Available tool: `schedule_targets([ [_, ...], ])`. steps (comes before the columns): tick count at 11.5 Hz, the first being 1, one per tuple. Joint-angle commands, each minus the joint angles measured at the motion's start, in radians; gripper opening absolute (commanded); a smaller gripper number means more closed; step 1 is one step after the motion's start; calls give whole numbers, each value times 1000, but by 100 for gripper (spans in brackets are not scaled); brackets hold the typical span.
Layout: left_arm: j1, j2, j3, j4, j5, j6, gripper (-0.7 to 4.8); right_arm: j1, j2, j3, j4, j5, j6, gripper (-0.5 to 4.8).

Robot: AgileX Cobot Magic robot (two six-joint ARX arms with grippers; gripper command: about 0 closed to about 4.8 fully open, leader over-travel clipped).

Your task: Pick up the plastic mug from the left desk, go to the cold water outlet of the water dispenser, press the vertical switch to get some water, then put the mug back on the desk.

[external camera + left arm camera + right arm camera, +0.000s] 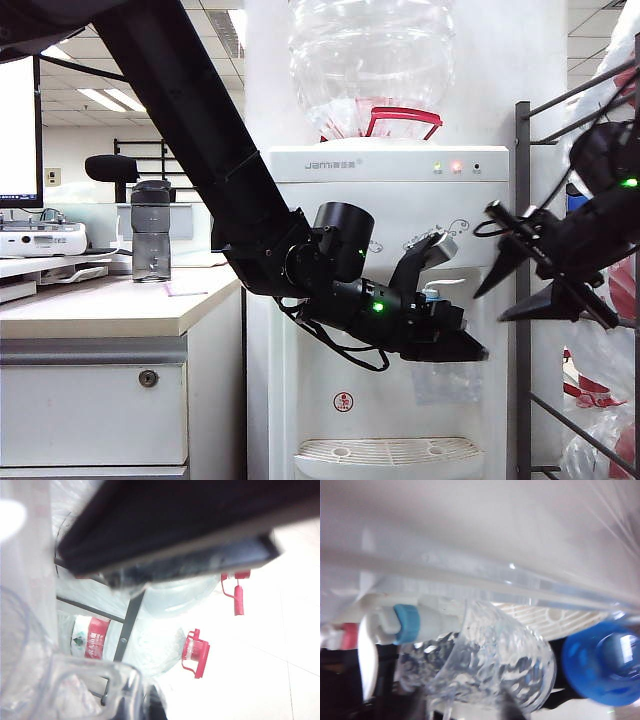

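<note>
A: Where does the plastic mug (485, 665) stand?

B: The left tool (440, 335) is clamped on it by the handle side, and holds it under the cold water outlet (406, 624) of the water dispenser (385, 160). In the exterior view the mug hangs just below that tool, high above the drip grille (385, 455).

A: And the right tool (515, 290)?

B: Its fingers are partly open, empty, just beside the tap and apart from the vertical switch (367, 655).

A: What could go wrong?

B: I judge three risks. The partly open fingers could knock the mug's rim as they come in. They could slip off the slim lever. And if the mug sits off-line under the spout, the water would run down its crinkly wall to the grille.

A: The bench (100, 305)?

B: Well off beyond the left tool's arm; a full mug held at one side could tip on the way there.
</note>
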Motion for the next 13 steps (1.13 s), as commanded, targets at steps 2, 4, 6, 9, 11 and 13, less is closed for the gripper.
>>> schedule_targets([
  [2, -3, -11, 4, 31, 8, 6, -6, 0, -6, 3, 72, -78, 49, 210],
  [4, -3, -11, 4, 31, 10, 6, -6, -1, -11, 3, 76, -130, 76, 202],
  [6, -3, -11, 4, 31, 10, 4, -6, -3, -24, 3, 66, -141, 75, 161],
  [9, -3, -11, 4, 31, 11, 4, -6, -9, -58, 3, 55, -143, 75, 162],
  [11, -3, -11, 4, 31, 11, 4, -6, -10, -66, 3, 63, -143, 76, 163],
  [13, -3, -11, 4, 31, 11, 4, -6, 4, -65, 3, 67, -92, 76, 171],
])
